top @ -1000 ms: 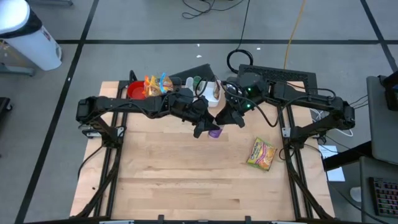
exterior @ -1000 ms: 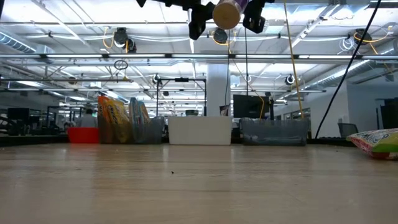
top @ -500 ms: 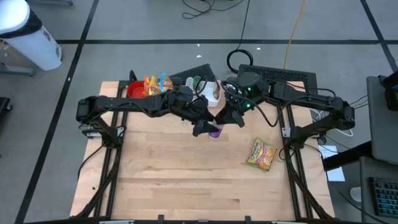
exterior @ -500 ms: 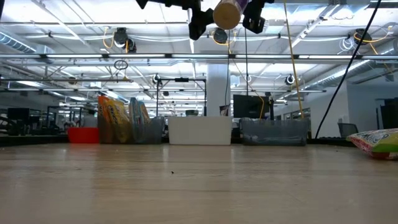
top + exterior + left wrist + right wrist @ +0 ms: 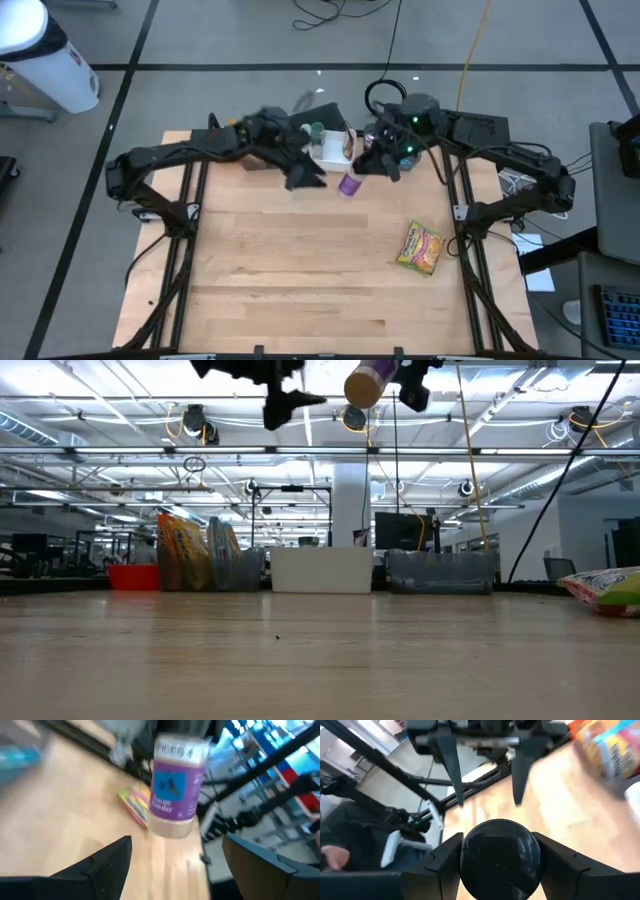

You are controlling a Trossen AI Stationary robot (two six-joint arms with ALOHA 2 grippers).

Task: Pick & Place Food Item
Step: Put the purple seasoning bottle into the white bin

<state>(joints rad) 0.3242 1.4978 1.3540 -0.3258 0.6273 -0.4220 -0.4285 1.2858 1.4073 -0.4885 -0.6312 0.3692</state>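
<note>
Wooden table (image 5: 300,260) — right pincer (image 5: 362,170) clamps the spice jar (image 5: 349,184), left pincer (image 5: 303,178) spread, empty.

One purple-labelled spice jar (image 5: 349,184) hangs near twelve o'clock. One noodle packet (image 5: 421,247) lies at four o'clock. One red bowl (image 5: 133,576), one white bin (image 5: 322,571).

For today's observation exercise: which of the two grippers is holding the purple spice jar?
The right gripper holds the spice jar; the left gripper is open and apart from it.

Open-plan lab: exposed ceiling trusses (image 5: 500,450), rows of workstations (image 5: 60,545).
</note>
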